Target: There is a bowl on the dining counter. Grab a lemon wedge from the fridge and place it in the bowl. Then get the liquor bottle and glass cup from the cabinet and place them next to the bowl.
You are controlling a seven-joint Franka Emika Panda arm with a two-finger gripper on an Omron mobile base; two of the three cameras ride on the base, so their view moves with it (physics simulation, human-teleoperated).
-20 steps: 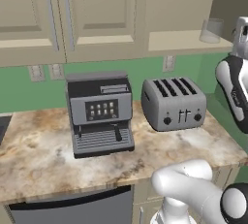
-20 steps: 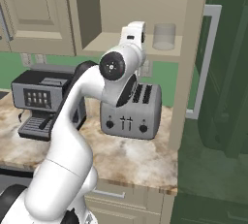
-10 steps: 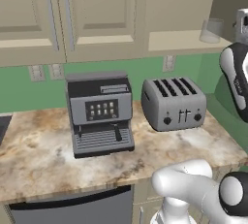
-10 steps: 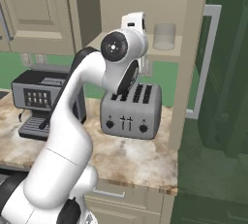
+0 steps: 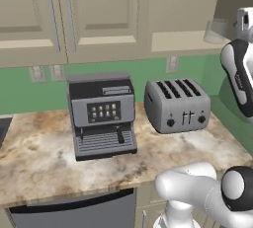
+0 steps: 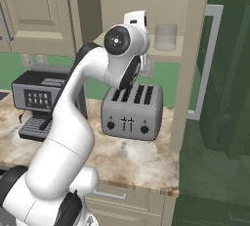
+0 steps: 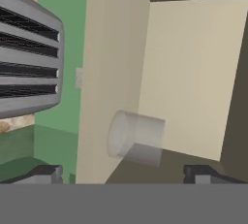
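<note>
The arm had swung up and nearer the open cabinet [image 6: 183,24], where the glass cup [image 7: 136,137] stood upright on the shelf, straight ahead between the wide-open, empty gripper [image 7: 123,173].

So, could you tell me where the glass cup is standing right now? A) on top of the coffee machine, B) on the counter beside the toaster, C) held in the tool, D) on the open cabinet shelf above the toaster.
D: the glass cup stands alone on the open cabinet shelf, up above the toaster, with the open tool apart from it.
</note>
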